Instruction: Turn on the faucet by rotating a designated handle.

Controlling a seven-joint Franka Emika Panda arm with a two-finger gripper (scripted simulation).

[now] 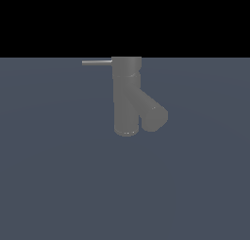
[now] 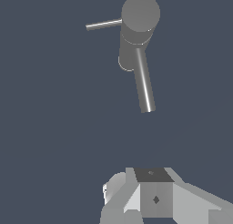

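The faucet (image 1: pixel 128 102) is a matte grey upright cylinder with a thick spout (image 1: pixel 152 114) branching off diagonally toward the exterior view's right. The handle (image 1: pixel 96 62) is a thin light-grey rod projecting from the cap toward the exterior view's left. The wrist view looks down on the faucet (image 2: pixel 140 13), its handle (image 2: pixel 103 24) and its spout (image 2: pixel 144 82). My gripper (image 2: pixel 152 182) shows only as white and grey blocks at the edge of the wrist view, well apart from the faucet and touching nothing. No gap between its fingers can be made out. It is out of the exterior view.
The faucet stands on a flat dark blue-grey floor (image 1: pixel 58 185) that fills both views. A black background lies beyond its far edge. No other objects show.
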